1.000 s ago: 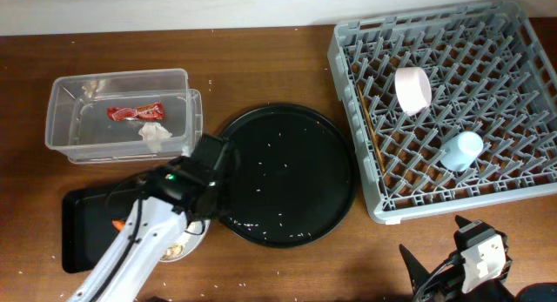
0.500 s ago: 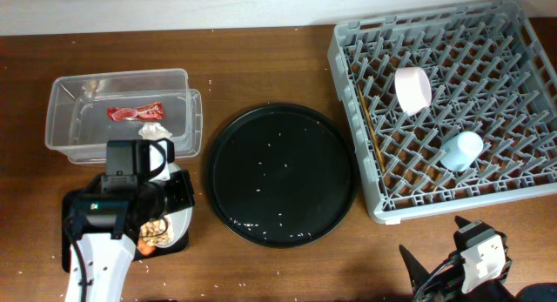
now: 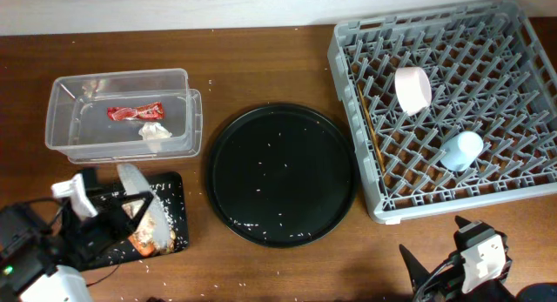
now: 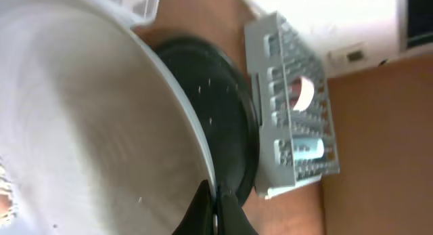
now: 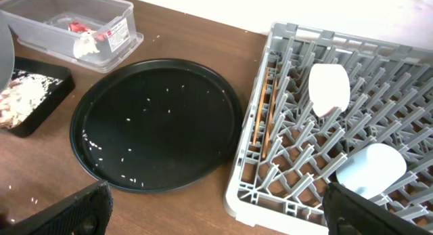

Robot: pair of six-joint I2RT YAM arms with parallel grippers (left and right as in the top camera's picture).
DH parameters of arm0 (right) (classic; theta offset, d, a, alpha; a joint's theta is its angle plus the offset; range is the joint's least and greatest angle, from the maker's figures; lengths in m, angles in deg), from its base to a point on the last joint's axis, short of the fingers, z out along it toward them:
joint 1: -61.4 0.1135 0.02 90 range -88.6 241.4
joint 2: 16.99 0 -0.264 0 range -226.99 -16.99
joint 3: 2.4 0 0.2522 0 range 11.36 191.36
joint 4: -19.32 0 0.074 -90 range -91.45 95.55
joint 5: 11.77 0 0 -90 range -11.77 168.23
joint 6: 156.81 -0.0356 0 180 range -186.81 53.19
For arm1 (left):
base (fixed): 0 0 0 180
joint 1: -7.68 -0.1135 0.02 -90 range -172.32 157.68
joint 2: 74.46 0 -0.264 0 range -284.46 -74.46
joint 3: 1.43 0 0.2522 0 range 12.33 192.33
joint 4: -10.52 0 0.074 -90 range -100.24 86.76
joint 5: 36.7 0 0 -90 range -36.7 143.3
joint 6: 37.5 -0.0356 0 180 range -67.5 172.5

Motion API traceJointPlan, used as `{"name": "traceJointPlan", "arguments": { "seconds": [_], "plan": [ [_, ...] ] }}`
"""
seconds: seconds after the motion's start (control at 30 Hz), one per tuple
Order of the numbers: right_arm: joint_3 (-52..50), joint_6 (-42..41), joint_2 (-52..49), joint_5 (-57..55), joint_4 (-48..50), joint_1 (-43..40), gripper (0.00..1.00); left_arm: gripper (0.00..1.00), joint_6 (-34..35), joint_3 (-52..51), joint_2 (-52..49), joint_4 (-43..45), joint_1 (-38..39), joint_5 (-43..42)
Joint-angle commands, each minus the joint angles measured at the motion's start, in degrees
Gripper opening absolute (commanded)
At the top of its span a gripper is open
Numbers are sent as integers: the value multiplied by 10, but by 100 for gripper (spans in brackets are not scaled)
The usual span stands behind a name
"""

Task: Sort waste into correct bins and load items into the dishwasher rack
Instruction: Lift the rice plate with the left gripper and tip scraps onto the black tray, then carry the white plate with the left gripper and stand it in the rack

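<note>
My left gripper (image 3: 117,217) is shut on the rim of the round pale grey plate (image 3: 140,200), held steeply tilted over the shallow black tray (image 3: 174,184). In the left wrist view the plate (image 4: 81,113) fills the left and the fingers (image 4: 215,211) pinch its edge. White rice and orange-beige scraps (image 3: 146,238) lie in the black tray. The clear tub (image 3: 65,93) holds the red wrapper (image 3: 135,112) and white tissue (image 3: 155,132). The grey rack (image 3: 522,41) holds the bowl (image 3: 412,89), blue cup (image 3: 459,150) and chopsticks (image 3: 370,132). My right gripper (image 5: 223,221) is open and empty near the rack's front corner.
A large round black tray (image 3: 280,173) with scattered rice grains lies between the bins and the rack. Loose rice grains dot the table around the black tray. The wall runs along the table's far edge.
My left arm has swung from beside the round tray to the lower left. The plate has tipped up on edge, and rice and scraps now lie in the black tray. The right arm is still.
</note>
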Motion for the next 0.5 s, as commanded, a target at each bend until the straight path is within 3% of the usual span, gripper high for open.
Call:
{"name": "traceJointPlan", "arguments": {
  "seconds": [0.0,0.13,0.23,0.3,0.43,0.47],
  "plan": [
    [1,2,2,-3,0,0,98,0,-50,2,4,-1,-26,-92],
    [1,2,2,-3,0,0,98,0,-52,2,4,5,-26,-110],
    [1,2,2,-3,0,0,98,0,-52,2,4,-7,-26,-31],
    [1,2,2,-3,0,0,98,0,-55,2,0,-3,-26,-93],
    [1,2,2,-3,0,0,98,0,-67,2,0,3,-13,-66],
    [1,2,2,-3,0,0,98,0,-66,2,-4,42,11,-144]
  ]
}}
